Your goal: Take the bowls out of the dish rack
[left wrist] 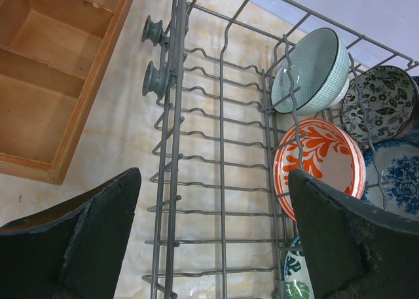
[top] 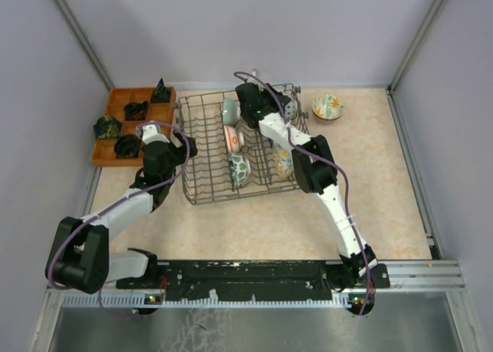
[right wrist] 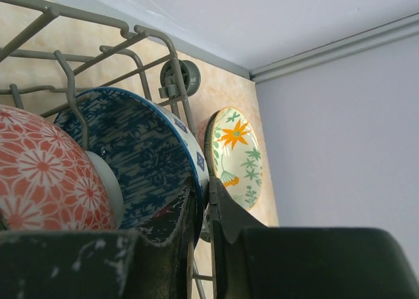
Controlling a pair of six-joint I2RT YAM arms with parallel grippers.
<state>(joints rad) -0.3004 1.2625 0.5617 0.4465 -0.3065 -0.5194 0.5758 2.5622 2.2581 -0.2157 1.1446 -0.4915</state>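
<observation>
Beige mottled tabletop (top: 254, 229), 3 lilac walls (top: 231, 28). Left gripper (left wrist: 213, 178) spread over dish rack (left wrist: 222, 148); right gripper (right wrist: 204, 188) apparently pinching rim of blue-and-white bowl (right wrist: 137, 155).

No readable text, label or number shows anywhere.

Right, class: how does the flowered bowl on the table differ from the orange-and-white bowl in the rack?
The flowered bowl sits on the table, outside the dish rack; the orange-and-white bowl is inside it. The flowered bowl rests mouth up; the orange-and-white bowl stands on edge. The flowered bowl shows green sprigs on cream; the orange-and-white bowl, orange scrolls on white. Both are small, round and patterned.
</observation>
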